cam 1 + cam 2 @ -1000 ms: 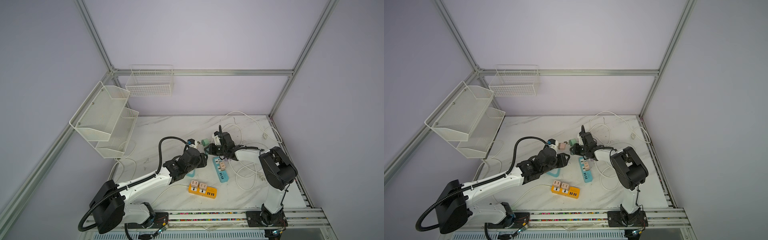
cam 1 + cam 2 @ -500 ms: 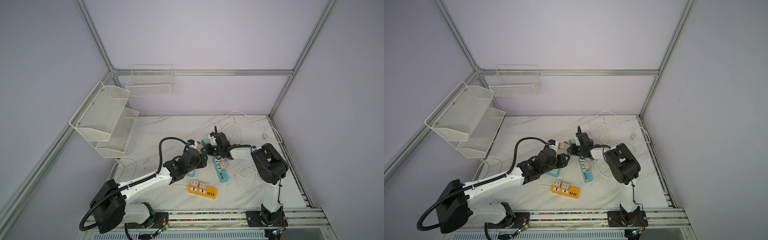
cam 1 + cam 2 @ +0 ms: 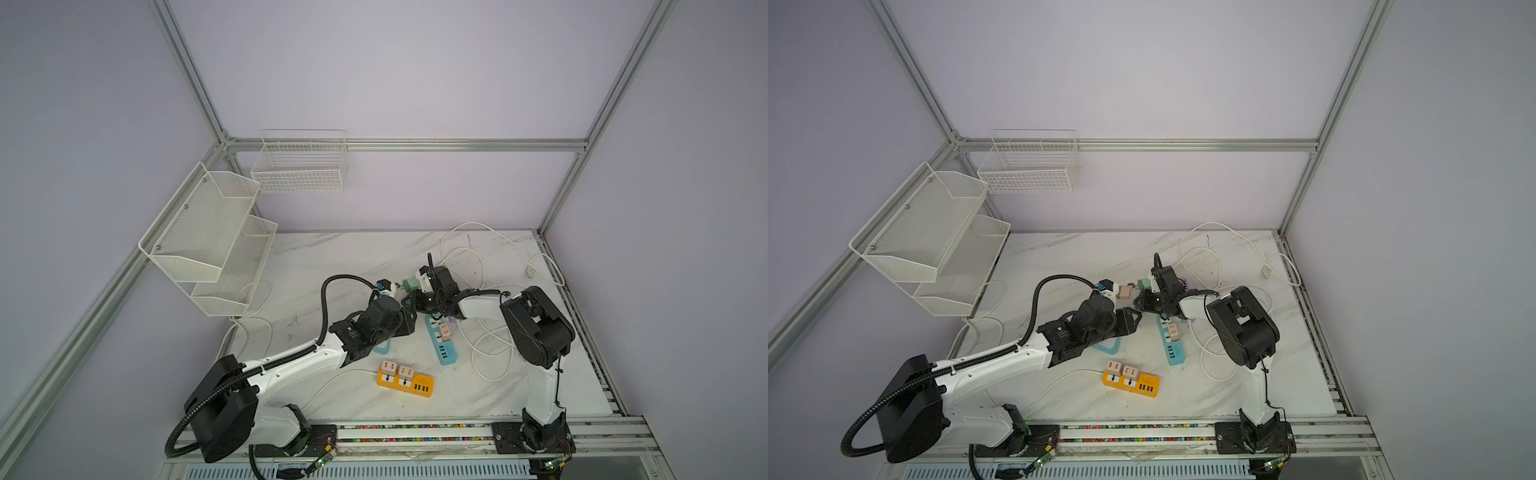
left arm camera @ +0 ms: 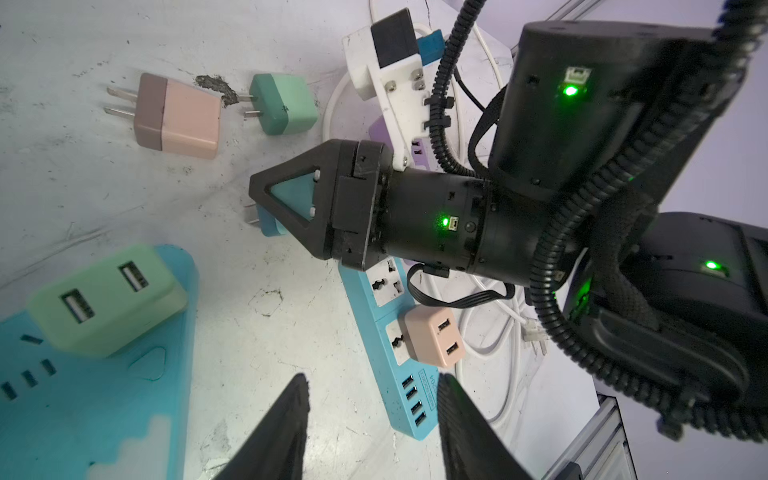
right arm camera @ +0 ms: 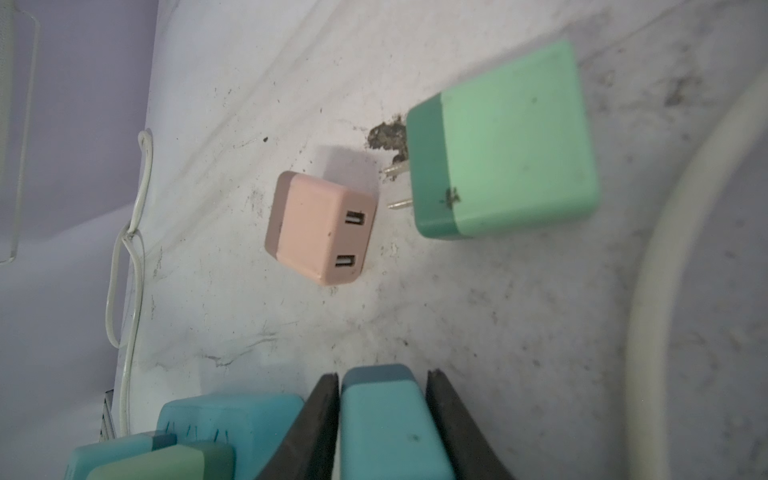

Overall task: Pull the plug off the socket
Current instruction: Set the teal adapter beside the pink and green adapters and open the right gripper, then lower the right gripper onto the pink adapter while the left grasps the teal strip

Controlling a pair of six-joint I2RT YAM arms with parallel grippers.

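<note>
My right gripper (image 5: 382, 374) hangs low over the marble table with a blue plug (image 5: 382, 415) between its fingers. One finger touches the plug and a thin gap shows at the other. In the left wrist view the blue plug (image 4: 272, 222) has its prongs free, away from the blue power strip (image 4: 399, 382). That strip's nearest socket (image 4: 388, 282) is empty, and a pink plug (image 4: 434, 336) sits in the one beside it. My left gripper (image 4: 372, 378) is open and empty beside the strip's end.
A loose pink plug (image 5: 320, 228) and a loose green plug (image 5: 507, 141) lie on the table ahead of the right gripper. A teal strip (image 4: 104, 395) carries a green plug (image 4: 104, 299). An orange strip (image 3: 405, 380) holds two plugs. White cables (image 3: 490, 345) coil at right.
The right gripper has moved left, away from the blue strip, with the blue plug in it. Its jaws have loosened around the plug. The left arm has barely moved.
</note>
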